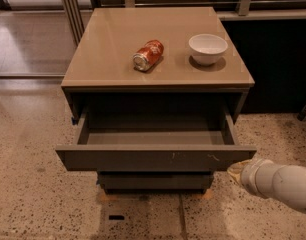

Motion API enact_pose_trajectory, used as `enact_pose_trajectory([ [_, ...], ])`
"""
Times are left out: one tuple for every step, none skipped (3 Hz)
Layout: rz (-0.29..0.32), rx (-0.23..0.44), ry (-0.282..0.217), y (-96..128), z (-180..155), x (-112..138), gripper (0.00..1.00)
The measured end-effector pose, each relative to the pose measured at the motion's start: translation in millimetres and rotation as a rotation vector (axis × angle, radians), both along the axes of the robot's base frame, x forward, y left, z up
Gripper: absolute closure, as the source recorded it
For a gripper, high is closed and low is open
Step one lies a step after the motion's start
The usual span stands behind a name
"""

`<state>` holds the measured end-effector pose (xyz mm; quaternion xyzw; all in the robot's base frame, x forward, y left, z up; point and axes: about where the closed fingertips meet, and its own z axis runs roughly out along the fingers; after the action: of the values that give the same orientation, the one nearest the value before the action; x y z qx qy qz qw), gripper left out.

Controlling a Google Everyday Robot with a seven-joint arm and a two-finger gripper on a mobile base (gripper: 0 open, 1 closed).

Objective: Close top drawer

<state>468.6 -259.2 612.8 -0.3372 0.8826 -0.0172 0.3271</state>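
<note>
The top drawer of the beige cabinet stands pulled out, its grey inside empty. Its flat dark front carries small white scuff marks right of centre. My gripper comes in from the lower right on a white arm. Its tip sits just below and in front of the drawer front's right end, close to it; I cannot tell if it touches.
A crushed red can lies on its side and a white bowl stands on the cabinet top. A lower drawer front shows beneath. Speckled floor surrounds the cabinet. A dark wall panel is at the right.
</note>
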Motion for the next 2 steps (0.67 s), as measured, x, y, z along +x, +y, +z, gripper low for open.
enact_pose_trajectory([
  [-0.041,-0.083,-0.141,-21.0,32.0,21.8,1.0],
  [-0.045,-0.087,-0.161,-22.1,36.4,25.9,1.0],
])
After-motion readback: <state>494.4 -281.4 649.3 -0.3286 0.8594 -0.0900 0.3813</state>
